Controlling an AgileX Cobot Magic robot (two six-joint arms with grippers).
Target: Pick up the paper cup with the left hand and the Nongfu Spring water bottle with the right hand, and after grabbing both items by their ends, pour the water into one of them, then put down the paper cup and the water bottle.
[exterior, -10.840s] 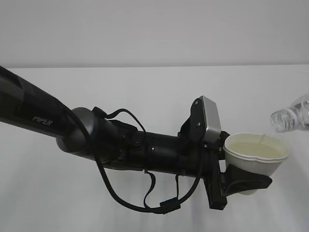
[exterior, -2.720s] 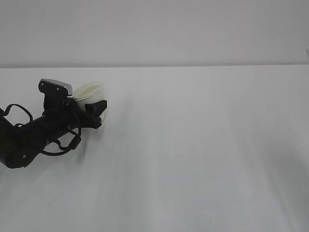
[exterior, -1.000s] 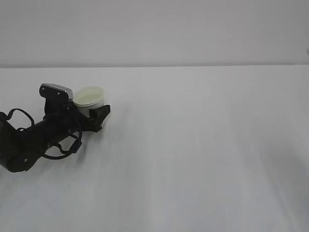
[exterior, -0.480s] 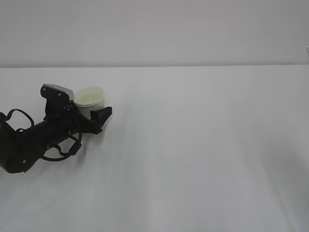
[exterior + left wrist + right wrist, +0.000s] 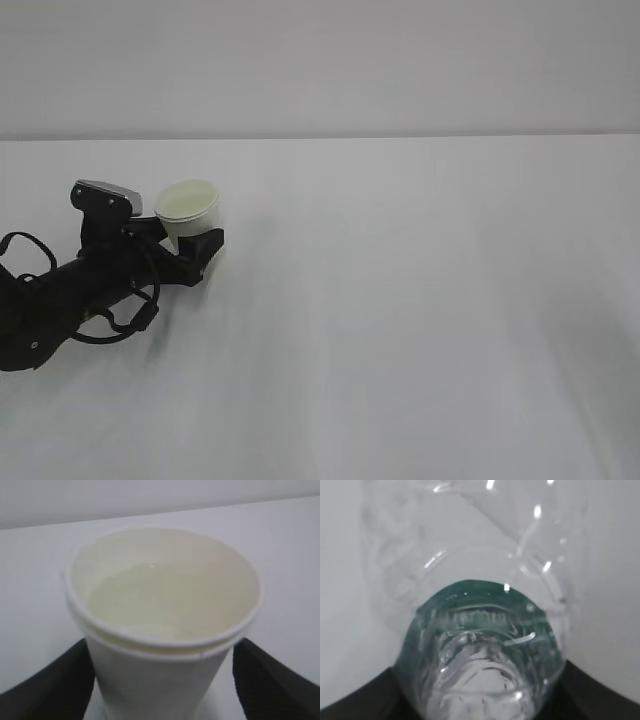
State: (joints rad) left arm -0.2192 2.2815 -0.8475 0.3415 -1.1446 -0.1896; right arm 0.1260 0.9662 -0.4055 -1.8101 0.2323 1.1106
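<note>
A white table [image 5: 400, 320] fills the exterior view up to a pale wall [image 5: 320, 60] behind its far edge. Near the table's left edge lies the thick black arm [image 5: 50, 295], loose cables looping off it, ending in the left hand [image 5: 185, 245] with its silver-grey camera block [image 5: 103, 193] on top. The paper cup [image 5: 188, 212] stands upright on the table at the left side, nearer the far edge in the view, and sits between the left hand's two black fingers [image 5: 47, 682]. In the left wrist view those fingers stand wide apart on either side of the cup's lower wall, with white table showing between each finger and the cup, so the cup is flanked, not squeezed. The water [image 5: 145, 597] lies pale and still inside the cup, below the rolled rim. The right hand is out of the exterior view; its own wrist view shows the water bottle [image 5: 485, 645], green label and clear ribbed wall, close up, its base set between the dark fingers [image 5: 360, 700] at the lower corners, which are partly spread and holding it.
</note>
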